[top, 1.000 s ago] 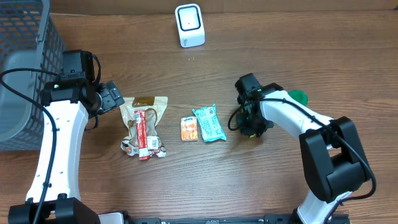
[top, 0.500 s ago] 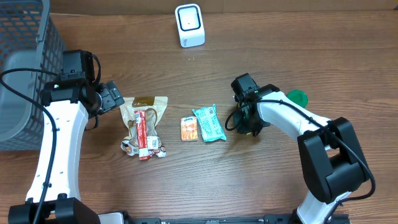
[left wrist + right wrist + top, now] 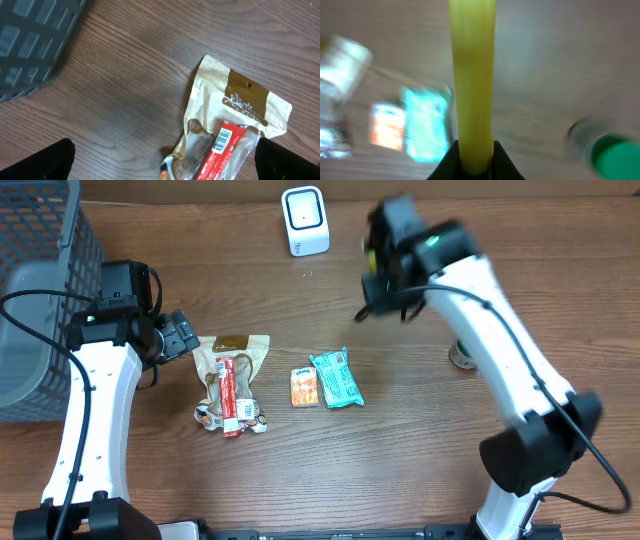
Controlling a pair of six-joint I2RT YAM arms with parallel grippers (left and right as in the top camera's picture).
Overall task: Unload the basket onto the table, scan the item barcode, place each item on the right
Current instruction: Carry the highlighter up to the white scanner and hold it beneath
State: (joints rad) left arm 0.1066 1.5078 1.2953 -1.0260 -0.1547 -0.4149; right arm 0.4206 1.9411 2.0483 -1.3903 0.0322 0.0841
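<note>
Yellow item [image 3: 472, 75] pinched between right fingers [image 3: 447, 167]

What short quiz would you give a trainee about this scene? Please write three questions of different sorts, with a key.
1. True or false: the left gripper has its jaws closed on the brown pouch.
2. Multiple choice: what does the right gripper hold? A) a grey basket B) a yellow item C) a white scanner
3. Fill in the missing word: the orange packet lies on the table right beside the ___ packet.

Key
1. False: its jaws stand wide open near the pouch.
2. B
3. teal; the teal packet lies on its right in the overhead view.
</note>
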